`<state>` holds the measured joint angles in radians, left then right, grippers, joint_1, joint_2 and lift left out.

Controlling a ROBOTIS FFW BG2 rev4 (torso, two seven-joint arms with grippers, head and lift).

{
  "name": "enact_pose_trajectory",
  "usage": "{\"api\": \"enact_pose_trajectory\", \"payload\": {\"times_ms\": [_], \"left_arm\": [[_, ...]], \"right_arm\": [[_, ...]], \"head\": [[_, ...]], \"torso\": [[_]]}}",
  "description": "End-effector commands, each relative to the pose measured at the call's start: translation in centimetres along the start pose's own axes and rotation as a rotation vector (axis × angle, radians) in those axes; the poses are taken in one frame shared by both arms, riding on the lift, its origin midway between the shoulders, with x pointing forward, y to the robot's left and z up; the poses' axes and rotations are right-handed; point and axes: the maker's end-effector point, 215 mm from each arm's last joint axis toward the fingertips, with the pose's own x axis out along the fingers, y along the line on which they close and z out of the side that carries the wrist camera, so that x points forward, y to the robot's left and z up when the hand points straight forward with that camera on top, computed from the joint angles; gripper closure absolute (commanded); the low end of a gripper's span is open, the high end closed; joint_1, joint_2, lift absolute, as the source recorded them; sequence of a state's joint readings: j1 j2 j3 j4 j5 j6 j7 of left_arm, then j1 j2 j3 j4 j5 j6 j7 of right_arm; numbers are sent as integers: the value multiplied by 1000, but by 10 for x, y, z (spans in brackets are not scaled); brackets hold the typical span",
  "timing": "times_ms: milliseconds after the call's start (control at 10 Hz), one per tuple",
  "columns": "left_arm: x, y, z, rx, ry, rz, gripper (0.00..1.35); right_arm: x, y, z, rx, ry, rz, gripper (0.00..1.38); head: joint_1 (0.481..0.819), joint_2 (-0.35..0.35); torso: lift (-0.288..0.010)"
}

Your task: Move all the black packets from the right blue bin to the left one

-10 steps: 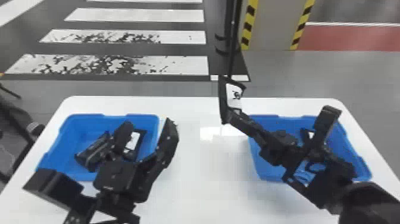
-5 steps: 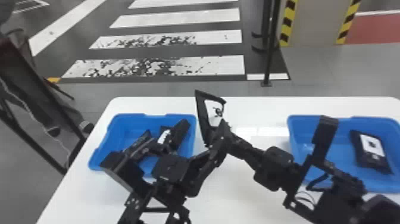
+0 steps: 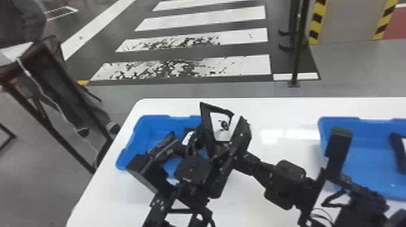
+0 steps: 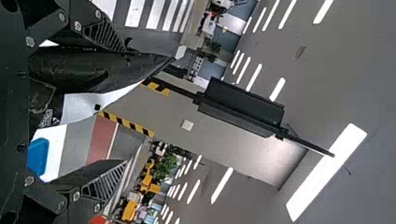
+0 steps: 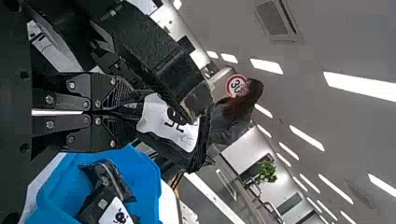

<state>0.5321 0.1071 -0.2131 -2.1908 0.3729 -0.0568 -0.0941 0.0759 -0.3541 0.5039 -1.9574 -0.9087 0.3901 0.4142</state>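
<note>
In the head view my right gripper (image 3: pixel 231 148) holds a black packet (image 3: pixel 224 125) upright by its lower end, near the left blue bin's (image 3: pixel 151 128) right side. My left gripper (image 3: pixel 194 148) stands open over that bin, its fingers on either side of the packet. The left wrist view has the packet (image 4: pixel 93 70) between the spread fingers of my left gripper (image 4: pixel 123 105). In the right wrist view my right gripper (image 5: pixel 133 109) is shut on the packet (image 5: pixel 161 123). Black packets (image 5: pixel 109 175) lie in the left bin. Another packet (image 3: pixel 400 151) is inside the right blue bin (image 3: pixel 362 169).
Both bins stand on a white table (image 3: pixel 278 111), with a bare stretch between them. My two arms reach close together over the left bin's right side. A dark-framed stand (image 3: pixel 57 90) is beyond the table's left edge.
The head view has turned toward the left. My left gripper and the packet in my right gripper have come together, and the packet now stands between the left gripper's fingers.
</note>
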Motion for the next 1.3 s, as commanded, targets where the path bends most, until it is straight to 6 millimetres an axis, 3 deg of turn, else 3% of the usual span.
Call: {"api": "enact_pose_trajectory", "payload": {"times_ms": [0, 100, 200, 300, 400, 500, 700, 800, 900, 1200], "left_arm": [[-3, 6, 5, -4, -20, 28, 837], [-6, 8, 14, 20, -53, 48, 904], [-6, 8, 20, 38, -72, 56, 1108], [-8, 10, 23, 40, -85, 71, 1216], [-10, 9, 29, 73, -104, 72, 1216], [-8, 6, 30, 87, -109, 67, 1216], [-10, 9, 33, 90, -119, 73, 1216], [-9, 9, 36, 105, -126, 71, 1216], [-8, 18, 41, 172, -134, 94, 1216], [14, 101, 24, 367, -139, 221, 1216]], "right_arm": [[0, 1, -2, 2, 4, 4, 1141], [0, 1, -3, 5, 5, 3, 1141], [0, 0, -3, 3, 5, 2, 1141], [0, 0, -3, 3, 5, 2, 1141], [0, 0, -3, 13, 1, 2, 1141], [-2, -5, 2, 29, -26, -1, 1036], [-4, -13, 12, 51, -92, -4, 153], [-5, -15, 13, 51, -99, -1, -2], [-7, -17, 14, 68, -116, 1, 93], [-18, -37, 24, 188, -224, -13, 176]], "head": [[695, 261], [695, 272], [695, 277], [695, 287], [695, 292], [695, 295], [695, 285], [695, 282], [695, 277], [695, 295]], "torso": [[-140], [-140], [-140], [-140], [-140], [-140], [-140], [-140], [-140], [-140]]}}
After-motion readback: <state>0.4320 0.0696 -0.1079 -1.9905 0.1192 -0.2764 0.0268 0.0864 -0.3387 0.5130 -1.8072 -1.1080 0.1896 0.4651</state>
